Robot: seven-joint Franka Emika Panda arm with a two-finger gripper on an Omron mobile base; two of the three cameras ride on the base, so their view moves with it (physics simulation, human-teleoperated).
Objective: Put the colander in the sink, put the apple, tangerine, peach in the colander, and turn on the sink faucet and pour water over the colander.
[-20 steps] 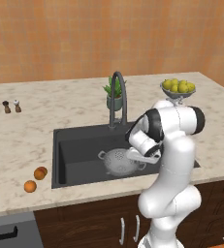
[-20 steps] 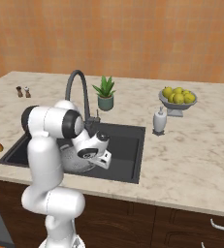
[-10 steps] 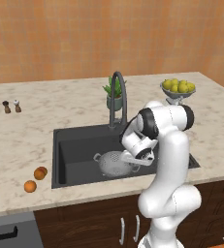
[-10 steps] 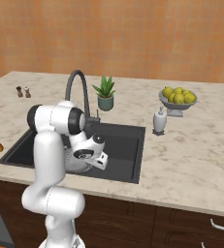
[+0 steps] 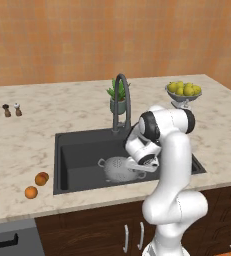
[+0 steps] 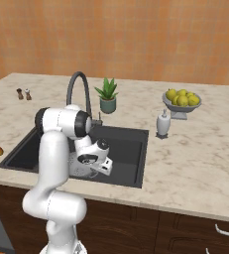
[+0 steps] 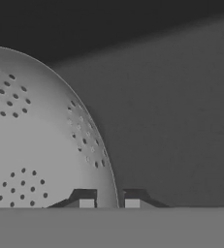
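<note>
A silver colander [image 5: 118,168] sits in the dark sink [image 5: 77,170]. The robot's hand [image 7: 109,203] pinches the colander's rim between 2 nearly closed fingers, toward the sink's right side.

On my worktop [image 5: 47,125]: 1 potted plant [image 5: 118,100] behind the basin, 1 bowl of yellow fruit [image 5: 183,93], 1 soap dispenser [image 6: 162,124], 2 small shakers [image 5: 12,110] standing well apart from these.
</note>
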